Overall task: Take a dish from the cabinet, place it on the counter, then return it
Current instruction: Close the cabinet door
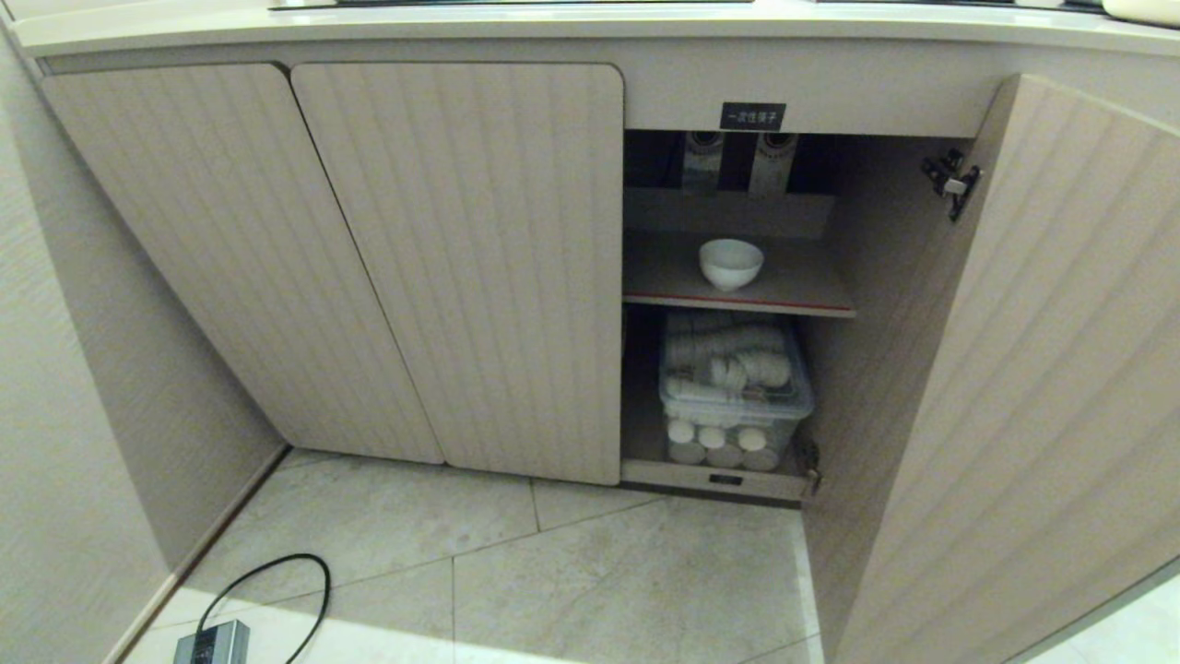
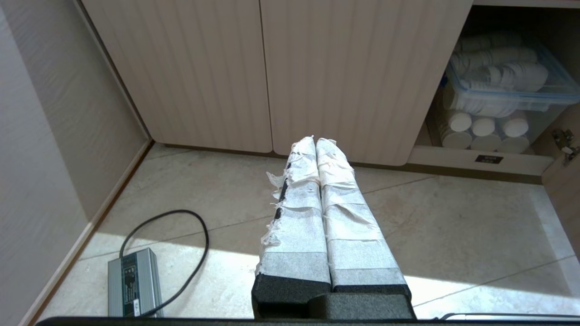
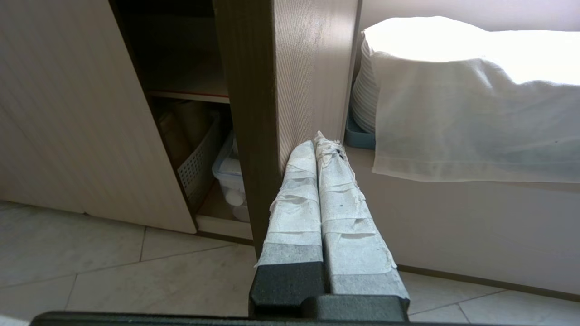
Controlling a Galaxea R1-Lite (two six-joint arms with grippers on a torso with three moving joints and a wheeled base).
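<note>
Plainly, what the coming move turns on is that the dish [image 1: 731,263] stands above and deeper in than either set of jaws: it sits upright on the red-edged shelf [image 1: 737,302] inside the open cabinet [image 1: 461,267], under the black label [image 1: 752,116] and above the clear bin of paper cups [image 1: 735,392]. Being round, it offers no long axis to line up with; any approach has to rise to shelf height and go in through the opening between the closed doors and the swung-out door [image 1: 1032,369]. The right gripper [image 3: 322,144] is, as I judge it, the nearer one: its jaws are pressed together, holding nothing, and point at the edge of that open door, with the opening just beside them and the shelf edge higher up. The left gripper [image 2: 316,141] is likewise closed and empty, hanging low over the floor and aimed at the closed doors, the bin off to the side of its tips. Only the head view shows the dish, and neither arm. The right wrist view adds a cloth-draped stack of plates [image 3: 471,104] beyond the door; the left wrist view shows the power brick [image 2: 132,281] and its cable on the tiles. The counter [image 1: 590,28] runs along the top, a white object set down at the right end of the visible strip.
</note>
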